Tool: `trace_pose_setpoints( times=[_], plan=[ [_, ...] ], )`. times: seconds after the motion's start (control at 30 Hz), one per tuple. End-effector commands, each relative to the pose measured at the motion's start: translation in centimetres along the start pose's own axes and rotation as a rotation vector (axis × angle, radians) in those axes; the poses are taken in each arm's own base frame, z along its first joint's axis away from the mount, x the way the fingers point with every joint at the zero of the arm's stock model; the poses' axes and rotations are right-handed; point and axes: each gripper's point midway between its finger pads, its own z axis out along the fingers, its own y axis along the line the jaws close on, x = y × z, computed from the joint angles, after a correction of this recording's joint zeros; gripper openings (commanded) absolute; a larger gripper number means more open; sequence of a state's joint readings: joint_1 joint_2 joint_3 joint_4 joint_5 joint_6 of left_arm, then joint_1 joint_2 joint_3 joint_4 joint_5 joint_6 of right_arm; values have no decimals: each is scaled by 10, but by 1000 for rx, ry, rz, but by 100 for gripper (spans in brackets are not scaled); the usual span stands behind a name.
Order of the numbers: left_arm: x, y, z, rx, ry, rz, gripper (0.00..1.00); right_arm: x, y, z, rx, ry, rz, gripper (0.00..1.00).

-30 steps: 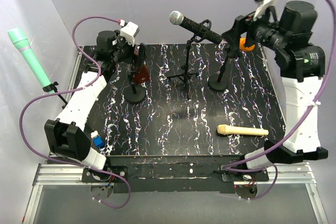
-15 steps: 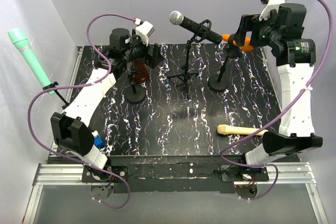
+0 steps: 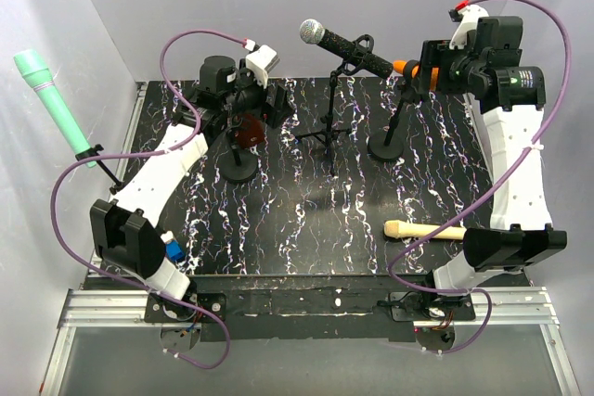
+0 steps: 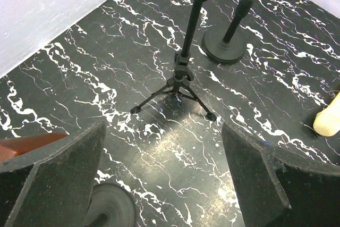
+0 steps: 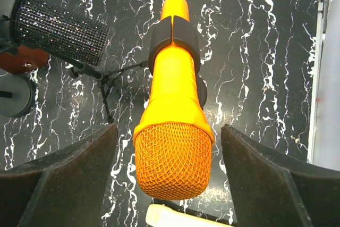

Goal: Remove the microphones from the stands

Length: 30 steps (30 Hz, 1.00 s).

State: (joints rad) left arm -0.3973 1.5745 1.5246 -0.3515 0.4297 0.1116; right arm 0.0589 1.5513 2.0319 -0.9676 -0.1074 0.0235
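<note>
At the far right corner of the table (image 3: 306, 229), the orange microphone (image 5: 170, 91) sits in the black clip (image 5: 172, 38) of its round-base stand (image 3: 385, 146), head tilted up toward the right wrist camera. Right gripper (image 5: 169, 127): jaws wide open, one pad on each side of the mic head, a gap on both sides, no contact seen. Near the far left corner, the left gripper (image 4: 162, 127) hangs above the table, jaws also wide open and holding nothing. The red microphone (image 4: 29, 144) shows at the left edge of the left wrist view, just beside the left finger; whether they touch cannot be told. The round base of its stand (image 4: 109, 206) lies below. Far edge, centre: tripod stand (image 3: 329, 127) carrying the black glitter microphone (image 3: 348, 46), tilted, head pointing left. Near the near right corner, a cream microphone (image 3: 429, 230) lies flat on the table. Off the left edge, a teal microphone (image 3: 51, 99) sits tilted on its own mount.
</note>
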Motion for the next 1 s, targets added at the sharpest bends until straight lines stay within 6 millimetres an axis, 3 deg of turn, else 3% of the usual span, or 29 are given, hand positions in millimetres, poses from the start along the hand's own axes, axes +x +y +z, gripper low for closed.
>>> trace_pose_setpoints(
  times=[0.0,0.27,0.33,0.43,0.47,0.67,0.87,0.97],
  plan=[
    [-20,-10,-15,6,-44,29,90,-4,0,-7,5,-25,0,81],
    [-17,-11,-6,24,-34,17,89,-13,-16,-29,77,-92,-19,56],
    [-16,-12,-2,35,-33,11,89,-15,-19,-37,76,-105,-44,54],
    [-16,-16,3,56,-37,2,89,-16,-6,-50,12,-128,-87,50],
    [-16,-18,4,67,-39,0,89,-16,-12,-56,9,-136,-88,49],
    [-26,-36,9,161,-74,-8,88,3,17,-82,-150,-151,-229,43],
    [-49,-70,2,355,-179,95,90,36,51,-108,-341,-154,-386,36],
    [-59,-89,0,453,-217,132,92,43,73,-116,-469,-203,-418,35]
  ],
)
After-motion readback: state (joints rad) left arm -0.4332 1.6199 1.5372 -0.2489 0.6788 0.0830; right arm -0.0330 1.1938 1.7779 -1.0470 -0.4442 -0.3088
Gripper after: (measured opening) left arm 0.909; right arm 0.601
